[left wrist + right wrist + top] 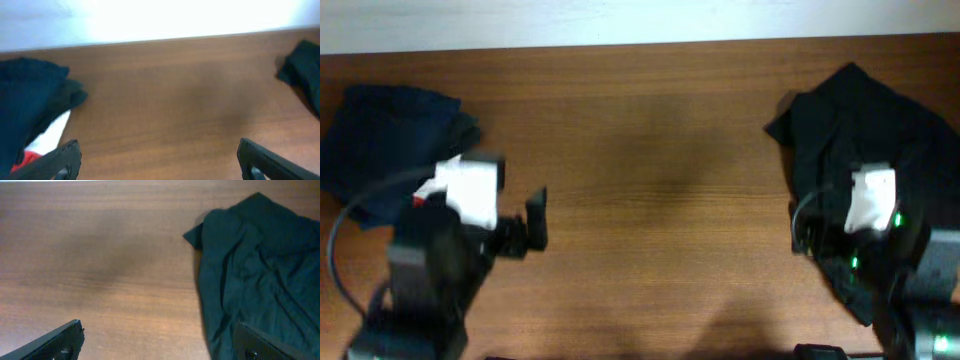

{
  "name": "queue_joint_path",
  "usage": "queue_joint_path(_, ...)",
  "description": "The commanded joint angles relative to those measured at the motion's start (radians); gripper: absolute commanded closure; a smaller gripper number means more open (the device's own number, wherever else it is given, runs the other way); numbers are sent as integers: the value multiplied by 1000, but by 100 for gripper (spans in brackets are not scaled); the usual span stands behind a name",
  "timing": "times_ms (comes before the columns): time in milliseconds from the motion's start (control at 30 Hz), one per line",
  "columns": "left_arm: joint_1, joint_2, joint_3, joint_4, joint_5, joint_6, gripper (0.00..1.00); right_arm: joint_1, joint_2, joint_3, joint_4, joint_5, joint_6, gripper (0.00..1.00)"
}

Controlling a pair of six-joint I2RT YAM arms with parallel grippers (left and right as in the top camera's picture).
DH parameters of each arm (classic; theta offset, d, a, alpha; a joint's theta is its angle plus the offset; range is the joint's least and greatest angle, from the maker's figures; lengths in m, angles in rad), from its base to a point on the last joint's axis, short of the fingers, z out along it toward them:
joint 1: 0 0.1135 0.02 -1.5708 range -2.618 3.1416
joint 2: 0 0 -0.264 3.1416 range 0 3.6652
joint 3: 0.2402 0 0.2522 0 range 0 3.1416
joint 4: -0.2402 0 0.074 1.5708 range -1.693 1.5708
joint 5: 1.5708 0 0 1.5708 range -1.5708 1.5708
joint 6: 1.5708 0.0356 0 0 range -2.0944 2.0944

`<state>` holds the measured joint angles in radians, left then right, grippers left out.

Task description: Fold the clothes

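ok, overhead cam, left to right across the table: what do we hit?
navy garment → left gripper → bare middle of the table → black garment

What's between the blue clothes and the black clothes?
The left gripper and bare brown wooden table are between the crumpled navy blue cloth garment and the rumpled black cloth garment, seen in the overhead view.

Brown wood-grain table [650,150], faint dark patch mid-surface; pale white strip [620,20] along its far edge
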<state>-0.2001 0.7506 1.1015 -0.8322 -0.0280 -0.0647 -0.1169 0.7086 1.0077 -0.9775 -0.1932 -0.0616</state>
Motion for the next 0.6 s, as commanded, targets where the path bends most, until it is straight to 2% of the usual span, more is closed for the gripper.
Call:
queue_joint_path(0, -3, -157, -142, 23, -21, -14, 1, 5, -76, -56, -39, 19, -9, 1)
queue_joint_path(133, -3, -247, -161, -85, -21, -14, 1, 5, -84, -56, -84, 19, -9, 1)
queue_joint_path(467, -3, -254, -161, -378, -21, -14, 1, 5, -84, -56, -84, 19, -9, 1)
queue_joint_path(567, -3, -254, -161, -388, -21, -14, 1, 5, -84, -56, -84, 19, -9, 1)
